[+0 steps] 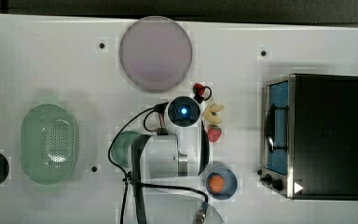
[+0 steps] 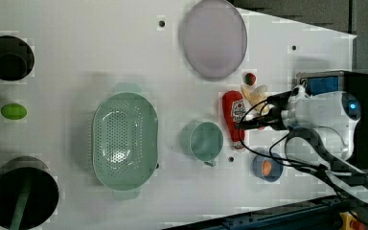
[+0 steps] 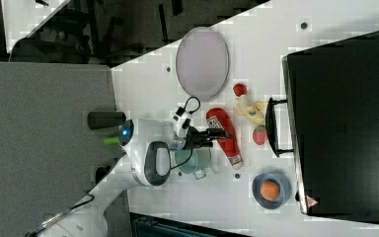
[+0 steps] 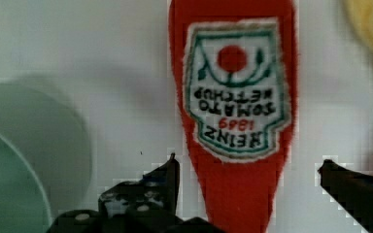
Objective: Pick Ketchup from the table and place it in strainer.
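**Claw over bottle, no grip yet — pick and place both left**

Claw (image 4: 247, 177) is spread wide, released, w/ nothing in it. In the wrist view its two dark fingertips (image 4: 171, 170) sit either side of the small, long red ketchup bottle w/ the white-and-green label (image 4: 233, 97), around the narrower part below the label; gaps show on both sides, so no contact as far as I can tell.

Bottle lies flat on the white tabletop (image 2: 76, 57), roughly mid-tabletop, just beside the round green cup (image 2: 202, 140) and near the pale banana-like piece (image 2: 255, 93) and small red strawberry (image 2: 250, 77). In the right view the claw (image 3: 212, 134) hangs right at the bottle (image 3: 224, 134).

Pale translucent green oval strainer w/ perforated bottom (image 2: 124, 139) sits apart from the bottle, on the far side of the cup, nearer the tabletop edge w/ the dark round containers. Nothing inside it.

Progress, my read: approach abt done. Left: clench on bottle, lift, carry past the cup to strainer, release.
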Robot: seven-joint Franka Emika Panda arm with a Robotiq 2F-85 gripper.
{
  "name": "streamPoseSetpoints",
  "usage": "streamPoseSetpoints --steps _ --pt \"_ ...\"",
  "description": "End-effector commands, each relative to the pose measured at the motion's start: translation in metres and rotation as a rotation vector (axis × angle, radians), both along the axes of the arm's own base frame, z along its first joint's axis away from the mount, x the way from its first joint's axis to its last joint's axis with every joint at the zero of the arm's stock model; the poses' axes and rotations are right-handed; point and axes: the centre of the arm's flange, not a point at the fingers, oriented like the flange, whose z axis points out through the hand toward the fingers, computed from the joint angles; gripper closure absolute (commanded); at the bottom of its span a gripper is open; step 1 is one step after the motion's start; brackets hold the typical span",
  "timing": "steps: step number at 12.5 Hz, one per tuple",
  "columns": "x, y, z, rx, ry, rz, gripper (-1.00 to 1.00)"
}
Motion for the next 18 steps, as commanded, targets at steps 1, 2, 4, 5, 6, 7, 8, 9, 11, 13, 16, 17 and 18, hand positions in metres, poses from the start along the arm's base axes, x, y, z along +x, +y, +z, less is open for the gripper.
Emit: streamPoseSetpoints --steps 1,2,4,5,6,7,8,9,11,13,16,17,18 --pt "0.014 0.004 0.004 0.015 -0.104 0.04 -1.0" --pt "0.013 0.004 -0.003 0.019 -0.111 0.039 -1.0" --pt "0.008 0.004 -0.016 0.023 -0.103 0.036 -1.0" --pt "0.007 0.004 -0.019 0.024 -0.102 0.034 -0.92" --pt "0.007 0.004 -0.022 0.025 -0.109 0.029 -0.68" --pt "0.006 0.003 -0.022 0.025 -0.115 0.029 -0.43" --pt "0.008 0.004 -0.019 0.025 -0.122 0.029 -0.21" --pt "0.01 0.003 -0.013 0.023 -0.132 0.028 -0.18" --pt "0.019 0.0 0.011 0.016 -0.177 0.026 -0.18" --pt "0.027 -0.004 0.048 0.002 -0.209 0.023 -0.18" --pt "0.028 -0.009 0.115 -0.027 -0.191 0.016 -0.18" --pt "0.03 -0.012 0.141 -0.036 -0.196 0.012 -0.18" --pt "0.03 -0.014 0.166 -0.045 -0.195 0.008 -0.18"
